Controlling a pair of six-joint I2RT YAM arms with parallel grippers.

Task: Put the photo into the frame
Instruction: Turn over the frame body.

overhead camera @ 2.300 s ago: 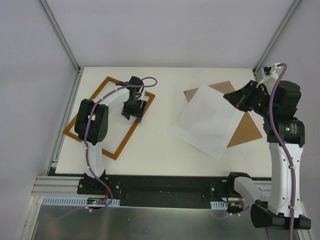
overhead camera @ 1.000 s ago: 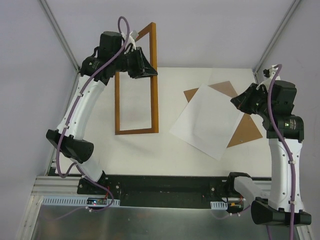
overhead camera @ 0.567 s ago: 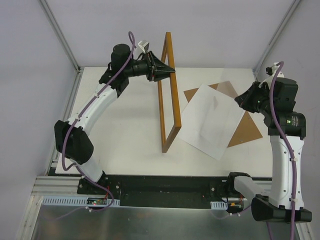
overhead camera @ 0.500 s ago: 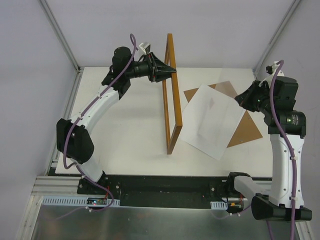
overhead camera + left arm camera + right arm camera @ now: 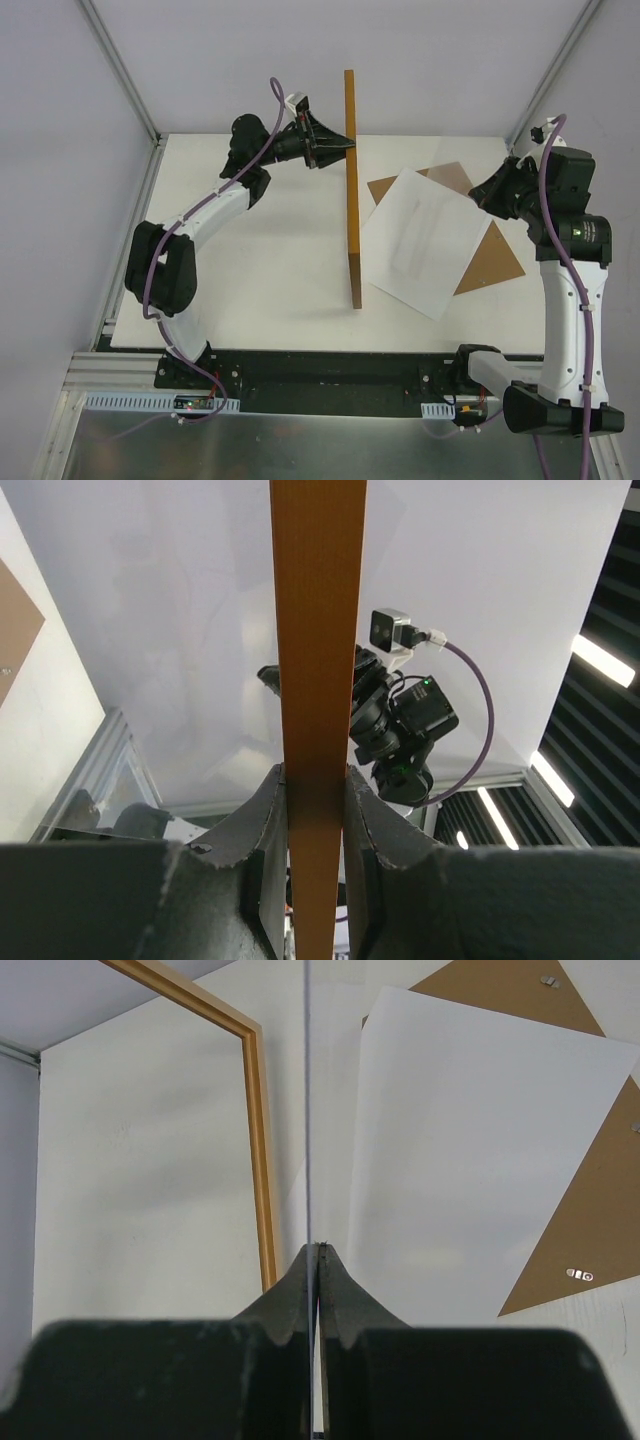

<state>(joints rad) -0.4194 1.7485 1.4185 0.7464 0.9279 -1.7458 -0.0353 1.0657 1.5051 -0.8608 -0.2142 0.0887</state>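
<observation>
The frame [image 5: 351, 190] stands on edge in the middle of the table, seen edge-on from above. My left gripper [image 5: 345, 145] is shut on its upper rail; the left wrist view shows the orange rail [image 5: 317, 630] pinched between the fingers [image 5: 262, 830]. The photo [image 5: 425, 240] lies white side up at the right, on the brown backing board [image 5: 495, 262]. My right gripper [image 5: 478, 192] is above the photo's far right corner, shut on a thin clear pane [image 5: 307, 1110] seen edge-on. The right wrist view shows the frame [image 5: 256, 1140] and photo [image 5: 480, 1160] below.
The backing board [image 5: 590, 1230] pokes out from under the photo, with small metal tabs on it. The white table [image 5: 250, 260] is bordered by metal rails at left and front. The enclosure walls stand close behind.
The left arm lifted the frame from flat at the table's left, tipped it upright and swung it right to the middle. The right gripper moved slightly, still holding the pane.
</observation>
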